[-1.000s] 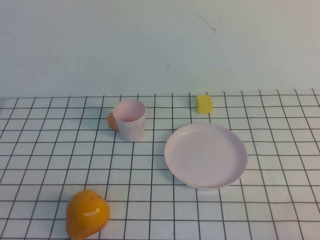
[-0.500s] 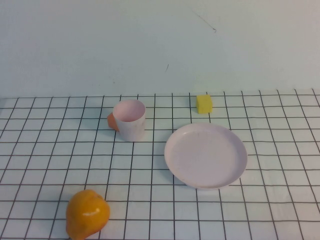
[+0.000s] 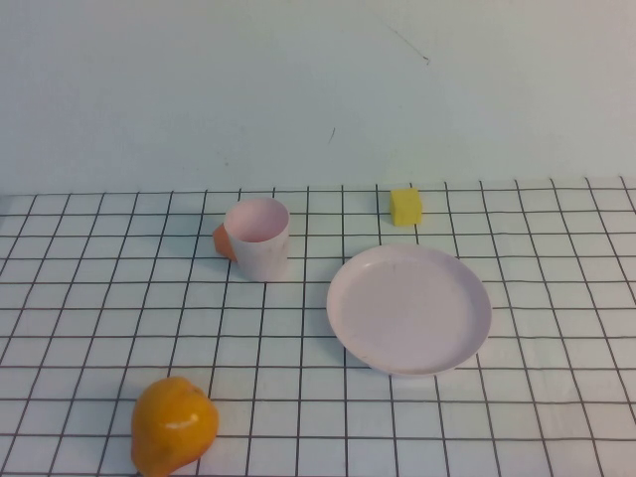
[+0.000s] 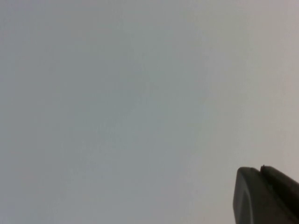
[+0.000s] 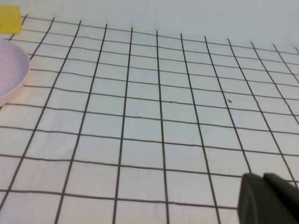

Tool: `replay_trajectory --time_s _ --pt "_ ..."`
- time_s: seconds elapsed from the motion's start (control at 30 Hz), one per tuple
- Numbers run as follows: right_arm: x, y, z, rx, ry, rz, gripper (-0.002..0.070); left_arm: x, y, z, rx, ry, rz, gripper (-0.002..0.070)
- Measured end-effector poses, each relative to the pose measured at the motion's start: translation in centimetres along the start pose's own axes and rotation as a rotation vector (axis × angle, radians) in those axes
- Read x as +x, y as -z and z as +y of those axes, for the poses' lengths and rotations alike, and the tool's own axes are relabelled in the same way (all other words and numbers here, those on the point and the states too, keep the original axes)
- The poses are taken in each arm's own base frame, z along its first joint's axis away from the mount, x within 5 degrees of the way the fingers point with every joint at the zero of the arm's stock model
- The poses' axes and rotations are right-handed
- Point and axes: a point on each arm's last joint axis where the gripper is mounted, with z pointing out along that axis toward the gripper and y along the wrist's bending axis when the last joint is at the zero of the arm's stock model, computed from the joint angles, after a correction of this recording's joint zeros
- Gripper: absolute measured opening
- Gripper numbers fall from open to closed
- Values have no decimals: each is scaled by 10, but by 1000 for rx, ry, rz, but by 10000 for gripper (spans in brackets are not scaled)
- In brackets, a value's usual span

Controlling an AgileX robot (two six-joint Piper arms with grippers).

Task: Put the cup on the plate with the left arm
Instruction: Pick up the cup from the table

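Left pincer (image 4: 266, 196): only a dark corner of it shows in the left wrist view, against blank pale wall; it is nowhere over the desk in the high view, and I cannot tell how it is set.
Right pincer (image 5: 268, 198): a dark corner low in the right wrist view, over bare grid cloth on the plate's right side; its setting can't be made out either.
Cup (image 3: 258, 238): upright on the desk, mouth up, left of the plate and clear of it, a little farther back.
Plate (image 3: 409, 309): flat on the grid, nothing on it; its rim also peeks into the right wrist view (image 5: 11, 70).
How the cup should handle: it looks like light, matte, thin plastic, stiff enough but likely to tip or skid if nudged off centre; the taper may let it slide down in a loose grip.
Where to take hold: my guess is across the wall near the upper half, or one finger inside the rim and one outside.
Orange thing (image 3: 223, 241): tucked right against the cup's far-left side, mostly hidden; it crowds that flank, so coming in from the front or above seems safer.
Yellow block (image 3: 405, 207): behind the plate, off the direct route.
Orange fruit (image 3: 173, 425): near the front left edge, possibly under the left arm's way in.
Desk (image 3: 556, 417): white cloth with black grid.
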Motion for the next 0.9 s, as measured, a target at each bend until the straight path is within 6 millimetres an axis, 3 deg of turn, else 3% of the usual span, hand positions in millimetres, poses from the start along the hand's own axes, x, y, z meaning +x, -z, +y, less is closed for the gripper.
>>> replay_trajectory --time_s 0.27,0.53,0.73,0.8,0.9 --pt "0 0 0 0 0 0 -2 12 -28 3 -127 -67 527 -2" --pt "0 0 0 0 0 0 -2 31 -57 -7 -60 118 672 -2" --pt "0 0 0 0 0 0 -2 46 -80 -7 -44 81 824 0" --pt "0 0 0 0 0 0 -2 49 -93 -7 -36 52 868 34" --pt "0 0 0 0 0 0 -2 53 -116 -8 -7 -7 924 168"
